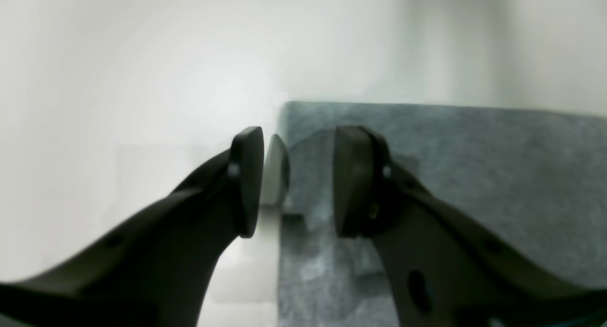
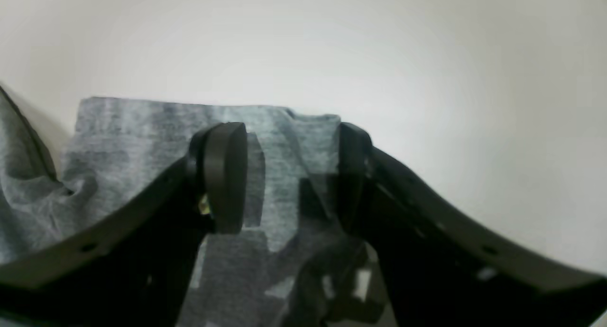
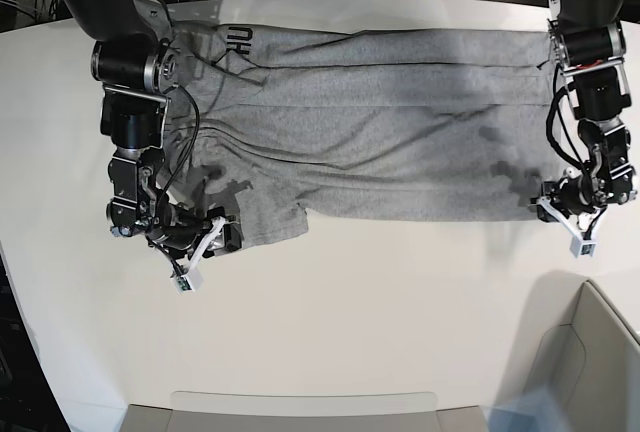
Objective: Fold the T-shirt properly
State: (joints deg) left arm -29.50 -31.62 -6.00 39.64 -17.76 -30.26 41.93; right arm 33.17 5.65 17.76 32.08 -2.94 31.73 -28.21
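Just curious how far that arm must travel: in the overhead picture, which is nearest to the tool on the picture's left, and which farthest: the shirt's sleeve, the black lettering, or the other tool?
1. Sleeve, right beside the tool.
2. Black lettering, at the top.
3. Other tool, far right.

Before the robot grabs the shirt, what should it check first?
1. Left gripper open: ok.
2. Right gripper open: ok.
3. Left gripper lined up on the T-shirt edge: ok, the edge runs between the pads.
4. Right gripper over cloth: ok, the sleeve lies between the pads.
5. Shirt lying flat: not ok, wrinkles and a rumpled sleeve in the base view.
6. Pads touching cloth: cannot tell.
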